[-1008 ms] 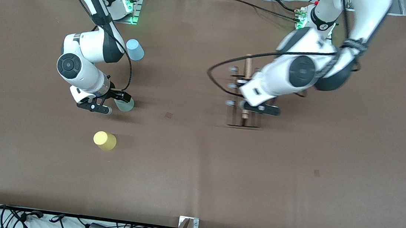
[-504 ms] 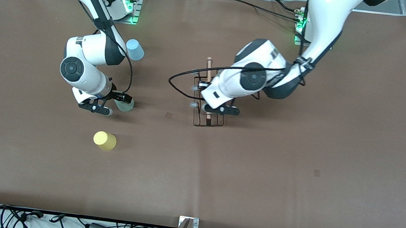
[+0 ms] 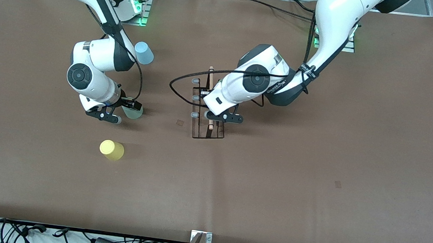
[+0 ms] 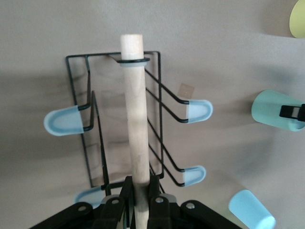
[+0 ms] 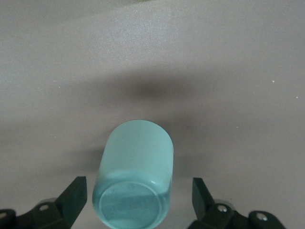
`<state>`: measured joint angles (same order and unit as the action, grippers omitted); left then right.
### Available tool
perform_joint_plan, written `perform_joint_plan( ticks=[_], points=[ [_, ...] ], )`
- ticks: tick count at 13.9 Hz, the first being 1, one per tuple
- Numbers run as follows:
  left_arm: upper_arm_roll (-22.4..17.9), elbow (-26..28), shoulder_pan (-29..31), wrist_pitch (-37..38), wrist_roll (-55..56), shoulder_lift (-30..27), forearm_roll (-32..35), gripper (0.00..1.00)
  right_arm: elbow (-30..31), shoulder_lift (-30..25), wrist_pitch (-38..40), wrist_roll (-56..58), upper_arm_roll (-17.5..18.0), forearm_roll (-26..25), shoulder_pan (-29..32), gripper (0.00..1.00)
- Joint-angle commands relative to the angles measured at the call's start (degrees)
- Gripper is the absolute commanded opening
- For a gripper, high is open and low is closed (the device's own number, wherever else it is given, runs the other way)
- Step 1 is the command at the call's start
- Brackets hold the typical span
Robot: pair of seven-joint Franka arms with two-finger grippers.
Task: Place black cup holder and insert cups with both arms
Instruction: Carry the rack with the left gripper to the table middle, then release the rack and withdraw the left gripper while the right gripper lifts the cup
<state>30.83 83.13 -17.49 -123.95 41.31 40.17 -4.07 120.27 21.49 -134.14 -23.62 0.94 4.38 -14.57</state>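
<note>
My left gripper (image 3: pixel 211 116) is shut on the pale wooden handle (image 4: pixel 134 105) of the black cup holder (image 3: pixel 210 80), near the middle of the table. Its blue-tipped prongs (image 4: pixel 199 110) stick out to both sides. Whether its base touches the table I cannot tell. My right gripper (image 3: pixel 127 112) is open around the mint green cup (image 3: pixel 134 112), which stands bottom up. In the right wrist view a gap shows between the cup (image 5: pixel 136 167) and each finger (image 5: pixel 74 193).
A yellow cup (image 3: pixel 111 150) stands bottom up nearer to the front camera than the mint one. A light blue cup (image 3: pixel 143 53) stands farther from it, beside the right arm's elbow. A small dark patch (image 3: pixel 180 122) marks the brown table cover between the mint cup and the holder.
My left arm has carried the cup holder from the left arm's end toward the middle of the table. My right gripper has stayed round the mint cup, hardly moving.
</note>
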Motion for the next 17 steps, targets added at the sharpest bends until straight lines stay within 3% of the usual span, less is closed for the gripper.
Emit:
perform_joint_plan(
  ticks=[1, 3, 4, 5, 6, 7, 9, 11, 17],
  points=[
    [-0.3, -1.7, -1.4, 0.6, -0.9, 0.7, 3.9, 0.00, 0.5, -0.3, -0.2, -0.5, 0.1, 0.8, -0.3, 0.64],
    [-0.3, -1.6, -2.4, 0.6, -1.8, 0.5, 4.2, 0.01, 0.1, -0.3, -0.2, -0.3, 0.1, 0.8, -0.5, 0.41],
    [-0.3, -1.6, -2.3, 0.8, -1.8, 0.5, 4.2, 0.05, -0.6, -0.3, 0.0, 0.1, 0.1, 0.8, -0.6, 0.33],
    [-0.3, -1.6, -2.3, 1.0, -1.8, 0.6, 4.2, 0.18, -2.2, -0.4, 1.2, 0.5, 0.1, 0.8, -0.6, 0.30],
    [-0.4, -1.6, -2.3, 1.3, -1.8, 0.6, 4.2, 0.35, -4.8, -0.5, 4.0, 0.7, 0.1, 0.8, -0.6, 0.30],
    [-0.5, -1.4, -1.8, 1.9, -1.8, 0.3, 4.4, 0.99, -8.5, -0.7, 8.5, 0.8, 0.1, 0.8, -0.6, 0.30],
    [-0.3, -1.9, -1.5, 5.6, -3.4, -1.9, 9.5, 1.00, -16.2, -0.7, 18.5, 0.7, 0.1, 0.8, -0.6, 0.30],
    [0.4, -2.0, 2.5, 11.2, -3.6, -6.0, 10.3, 1.00, -21.1, -0.8, 25.6, 0.7, 0.3, 0.8, -2.0, 0.30],
    [1.2, -2.0, 14.2, 30.1, -3.7, -18.9, 11.0, 1.00, -25.8, -2.2, 32.1, -0.4, 6.9, 0.9, -6.0, 0.30]
  ],
)
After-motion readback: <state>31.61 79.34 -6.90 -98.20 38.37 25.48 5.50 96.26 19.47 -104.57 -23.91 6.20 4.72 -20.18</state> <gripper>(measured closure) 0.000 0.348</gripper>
